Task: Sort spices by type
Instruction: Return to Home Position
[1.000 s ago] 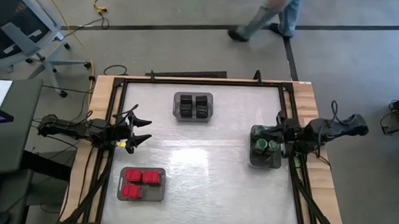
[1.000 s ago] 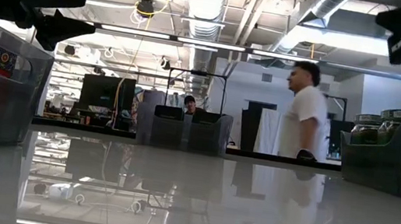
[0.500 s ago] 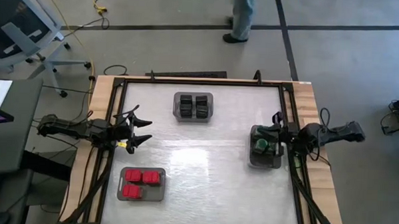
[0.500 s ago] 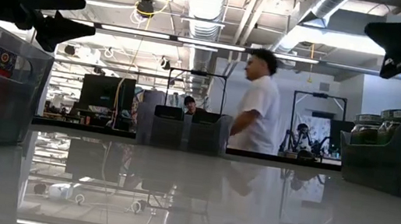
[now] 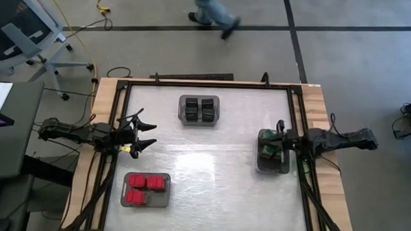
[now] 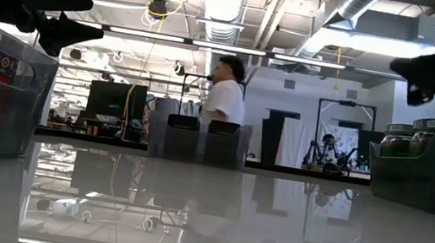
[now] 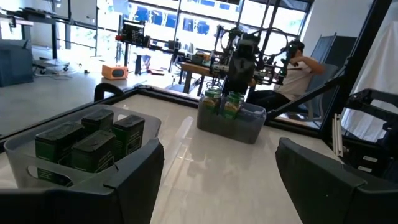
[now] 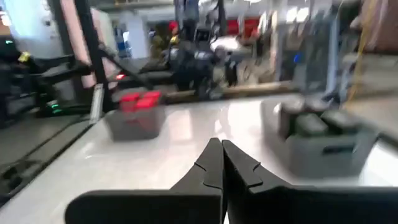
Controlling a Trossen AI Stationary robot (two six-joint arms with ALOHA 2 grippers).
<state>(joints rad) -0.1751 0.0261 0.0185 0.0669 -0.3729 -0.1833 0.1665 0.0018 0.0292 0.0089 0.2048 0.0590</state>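
Note:
Three grey trays hold the spices. Black cube-like ones (image 5: 199,109) sit in the tray at the far middle, red boxy ones (image 5: 147,188) in the tray at the near left, and green-lidded jars (image 5: 270,153) in the tray at the right. My left gripper (image 5: 152,135) hangs open and level at the table's left edge, with nothing between its fingers (image 7: 134,180). My right gripper (image 5: 280,135) is shut and level, above the jar tray's far part and clear of the jars (image 6: 420,133) in the low view.
The white tabletop between the three trays (image 5: 210,170) is bare. A dark frame runs round the table's edge (image 5: 298,119). A person (image 5: 212,9) walks on the floor beyond the far edge.
My right gripper has sunk lower over the jar tray and come level, staying shut. The person beyond the far edge has walked toward the left. My left arm has kept still.

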